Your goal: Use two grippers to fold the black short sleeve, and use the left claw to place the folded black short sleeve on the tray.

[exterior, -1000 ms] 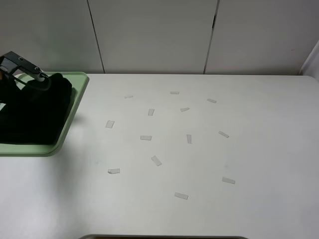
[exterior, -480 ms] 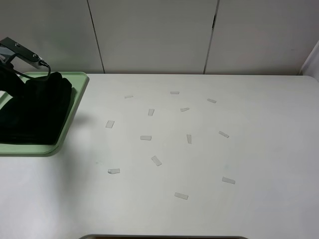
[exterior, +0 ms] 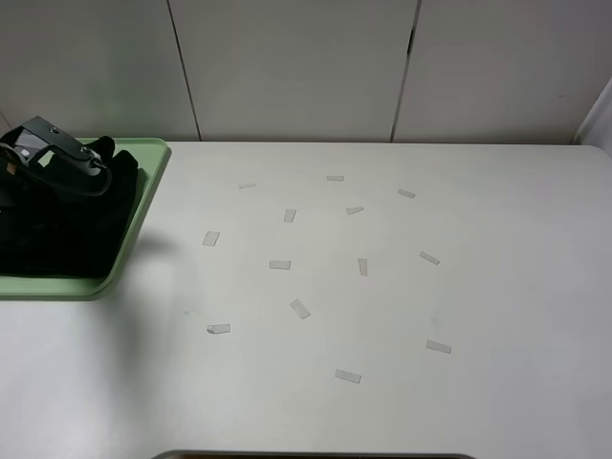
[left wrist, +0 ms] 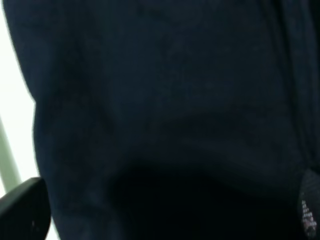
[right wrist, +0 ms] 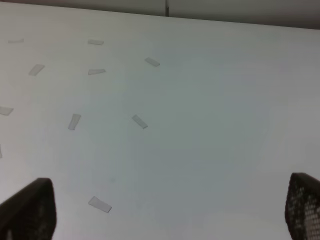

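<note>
Ext cam high, facing table (exterior: 478, 287); L wrist close on shirt (left wrist: 175, 100); R wrist shares table.

no readable text — no labels, no numbers

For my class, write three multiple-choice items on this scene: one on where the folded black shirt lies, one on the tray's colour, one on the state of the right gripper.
1. Where does the black short sleeve lie?
A. on the tray at the table's left edge
B. in the middle of the table
C. hanging off the table's right edge

2. What colour is the tray?
A. red
B. pale green
C. dark blue

3. How does the right gripper stand?
A. shut on the shirt
B. shut on a tape strip
C. open, holding nothing

Key: 1 A, the folded dark cloth fills the tray in the high view. 2 B, its rim shows pale green. 3 C, the right wrist view shows its fingers wide apart over bare table.
</note>
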{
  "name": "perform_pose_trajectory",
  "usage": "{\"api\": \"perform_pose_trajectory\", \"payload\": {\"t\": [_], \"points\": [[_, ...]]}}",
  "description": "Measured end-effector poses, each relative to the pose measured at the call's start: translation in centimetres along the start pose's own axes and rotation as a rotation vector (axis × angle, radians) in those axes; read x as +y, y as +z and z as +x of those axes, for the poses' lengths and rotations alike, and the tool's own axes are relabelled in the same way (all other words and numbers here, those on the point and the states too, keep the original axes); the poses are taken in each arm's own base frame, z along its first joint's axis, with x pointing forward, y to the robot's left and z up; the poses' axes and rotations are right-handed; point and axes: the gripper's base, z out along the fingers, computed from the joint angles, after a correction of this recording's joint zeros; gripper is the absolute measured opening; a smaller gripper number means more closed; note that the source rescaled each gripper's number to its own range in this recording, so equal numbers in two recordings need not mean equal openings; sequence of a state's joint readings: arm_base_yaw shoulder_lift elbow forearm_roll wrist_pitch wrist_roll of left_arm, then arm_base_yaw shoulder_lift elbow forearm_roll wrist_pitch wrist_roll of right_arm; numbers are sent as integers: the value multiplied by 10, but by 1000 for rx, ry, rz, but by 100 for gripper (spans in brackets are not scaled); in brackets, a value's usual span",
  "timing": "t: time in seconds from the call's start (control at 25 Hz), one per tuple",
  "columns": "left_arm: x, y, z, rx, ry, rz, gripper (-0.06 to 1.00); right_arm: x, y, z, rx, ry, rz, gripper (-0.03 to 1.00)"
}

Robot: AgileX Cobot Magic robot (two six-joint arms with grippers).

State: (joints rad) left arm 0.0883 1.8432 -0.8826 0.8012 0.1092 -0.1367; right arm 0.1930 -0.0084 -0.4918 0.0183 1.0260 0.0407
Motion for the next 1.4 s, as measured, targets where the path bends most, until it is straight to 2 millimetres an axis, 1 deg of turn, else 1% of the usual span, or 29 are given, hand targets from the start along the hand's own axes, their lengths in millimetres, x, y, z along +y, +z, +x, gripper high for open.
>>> {"api": "perform_pose_trajectory", "payload": {"t": [0.12,0.16,0.24,0.28,0.36,0.44,0.52,0.6,0.64,0.68,0.72,0.76,0.84,0.92,1.0,1.04,1.08,1.24,1.4], "points": [[-10,-1,-7,-44,18,22,100,0,0,0,0,0,0,100],[-10,-1,-7,-44,18,22,100,0,0,0,0,0,0,100],[-18,-3,-14,-82,38,36,100,0,0,0,0,0,0,100],[-25,-4,-21,-118,45,51,100,0,0,0,0,0,0,100],[-32,-6,-26,-138,38,67,100,0,0,0,0,0,0,100],[-40,-9,-31,-149,22,83,100,0,0,0,0,0,0,100],[-48,-18,-38,-176,3,94,100,0,0,0,0,0,0,100],[-50,-39,-48,-240,-11,89,100,0,0,0,0,0,0,100],[-49,-56,-54,-289,-16,79,100,0,0,0,0,0,0,100],[-49,-56,-54,-289,-16,79,100,0,0,0,0,0,0,100],[-49,-69,-58,-329,-19,71,100,0,0,0,0,0,0,100],[-45,-87,-61,-371,-28,54,100,0,0,0,0,0,0,100],[-34,-128,-61,-448,-71,10,100,0,0,0,0,0,0,100],[-22,-164,-55,-488,-140,-23,100,0,0,0,0,0,0,100],[-11,-206,-41,-506,-208,-38,100,0,0,0,0,0,0,100],[-9,-227,-28,-479,-213,-34,100,0,0,0,0,0,0,100],[-10,-250,-7,-451,-195,7,100,0,0,0,0,0,0,100],[-16,-284,28,-425,-176,89,100,0,0,0,0,0,0,100],[-23,-311,61,-409,-235,130,100,0,0,0,0,0,0,100]]}}
